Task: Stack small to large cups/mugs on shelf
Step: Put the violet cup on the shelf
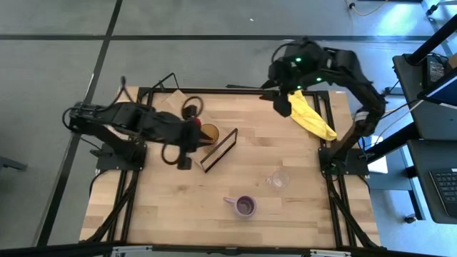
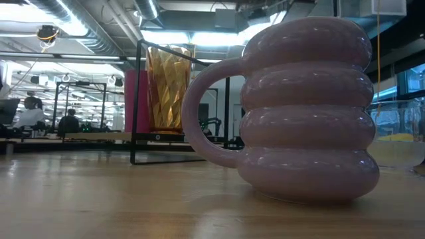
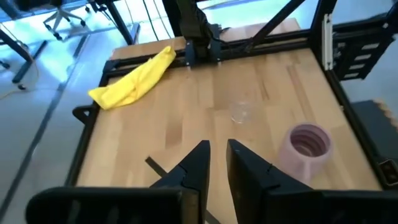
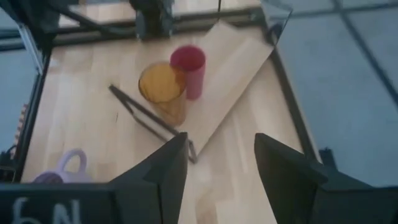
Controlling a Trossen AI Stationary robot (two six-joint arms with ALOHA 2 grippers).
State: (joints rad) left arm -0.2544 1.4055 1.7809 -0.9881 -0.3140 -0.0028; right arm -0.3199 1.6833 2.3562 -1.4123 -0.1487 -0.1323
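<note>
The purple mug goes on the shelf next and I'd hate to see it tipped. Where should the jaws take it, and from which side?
Probably from above, across the rim. The purple mug stands upright with its mouth open to the ceiling, and its ribbed, bulging wall looks awkward for a side grip. Its handle points toward the left arm's side, so pinch the rim away from it, one finger inside.

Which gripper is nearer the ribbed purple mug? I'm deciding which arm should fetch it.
Left, by a small margin. The left gripper hangs by the shelf board, a short way across the table from the ribbed purple mug. The right gripper sits at the far edge beside the yellow cloth.
</note>
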